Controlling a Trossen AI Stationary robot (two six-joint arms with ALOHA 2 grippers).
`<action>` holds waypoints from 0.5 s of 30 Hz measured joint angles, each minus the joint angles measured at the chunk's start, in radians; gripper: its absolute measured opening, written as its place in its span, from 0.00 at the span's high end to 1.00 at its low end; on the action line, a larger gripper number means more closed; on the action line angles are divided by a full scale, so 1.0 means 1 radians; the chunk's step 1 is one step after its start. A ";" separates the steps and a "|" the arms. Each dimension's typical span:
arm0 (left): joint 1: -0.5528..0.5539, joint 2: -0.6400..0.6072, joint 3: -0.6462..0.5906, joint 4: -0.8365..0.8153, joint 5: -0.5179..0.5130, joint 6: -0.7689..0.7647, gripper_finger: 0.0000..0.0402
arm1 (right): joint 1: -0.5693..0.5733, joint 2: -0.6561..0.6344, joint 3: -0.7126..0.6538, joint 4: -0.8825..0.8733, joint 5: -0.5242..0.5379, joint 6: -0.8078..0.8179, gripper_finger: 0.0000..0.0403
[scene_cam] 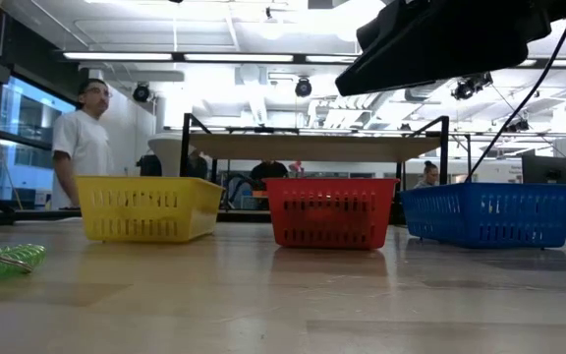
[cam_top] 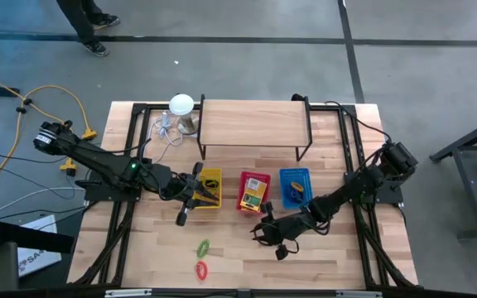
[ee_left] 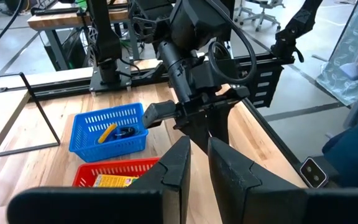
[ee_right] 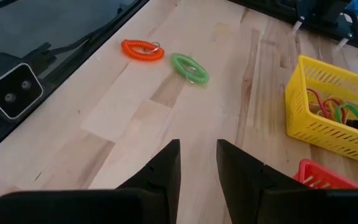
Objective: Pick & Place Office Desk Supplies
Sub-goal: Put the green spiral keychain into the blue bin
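Observation:
Two coiled rings lie flat on the table near its front edge, a green one [cam_top: 203, 247] [ee_right: 189, 67] and an orange one [cam_top: 201, 269] [ee_right: 143, 50]. The yellow basket [cam_top: 209, 189] [ee_right: 334, 112] holds rubber bands [ee_right: 331, 107]. A yellow-and-green card box [cam_top: 253, 194] lies in the red basket [cam_top: 243, 180]. My left gripper [cam_top: 190, 196] [ee_left: 198, 163] hangs over the yellow basket, open by a narrow gap with nothing in it. My right gripper [cam_top: 265, 233] [ee_right: 197, 163] hovers in front of the red basket, right of the rings, also narrowly open, nothing between its fingers.
A blue basket [cam_top: 295, 186] [ee_left: 109, 129] with small items stands right of the red one. A wooden shelf on a black frame [cam_top: 253, 124] spans the back of the table. A white lamp with a cable [cam_top: 180, 106] stands at the back left. A person stands beyond the table [scene_cam: 84, 138].

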 joint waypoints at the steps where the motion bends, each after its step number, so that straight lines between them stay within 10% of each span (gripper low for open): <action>1: 0.000 0.000 0.000 0.000 0.000 0.000 0.87 | 0.000 0.000 0.000 0.004 0.000 0.000 0.77; 15: 0.000 0.000 0.000 0.000 0.000 0.000 0.87 | -0.007 0.000 0.000 0.037 0.004 -0.018 0.77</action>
